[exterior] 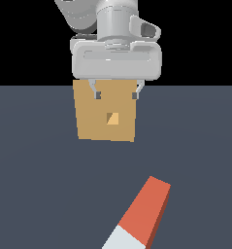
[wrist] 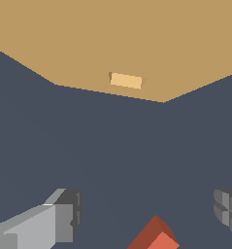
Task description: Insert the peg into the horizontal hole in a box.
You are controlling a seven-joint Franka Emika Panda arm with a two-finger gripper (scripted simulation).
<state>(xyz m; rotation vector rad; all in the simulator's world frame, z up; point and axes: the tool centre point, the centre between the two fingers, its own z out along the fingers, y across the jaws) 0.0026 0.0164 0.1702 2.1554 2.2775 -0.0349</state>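
Observation:
The tan box (exterior: 106,114) stands on the dark floor at the back of the exterior view, with its small square hole (exterior: 112,118) in the middle of the face. In the wrist view the box (wrist: 112,39) spreads wide and the hole (wrist: 125,80) shows pale orange. The peg (exterior: 141,216) lies on the floor in the foreground, orange-red end toward the box, pale end at the picture's lower edge. Only its red tip (wrist: 155,237) shows in the wrist view. My gripper (exterior: 115,94) hangs open above the floor, in front of the box's upper edge, empty. Its fingers (wrist: 59,219) stand wide apart.
The dark grey floor (exterior: 40,170) stretches around the box and the peg. Nothing else stands on it in either view.

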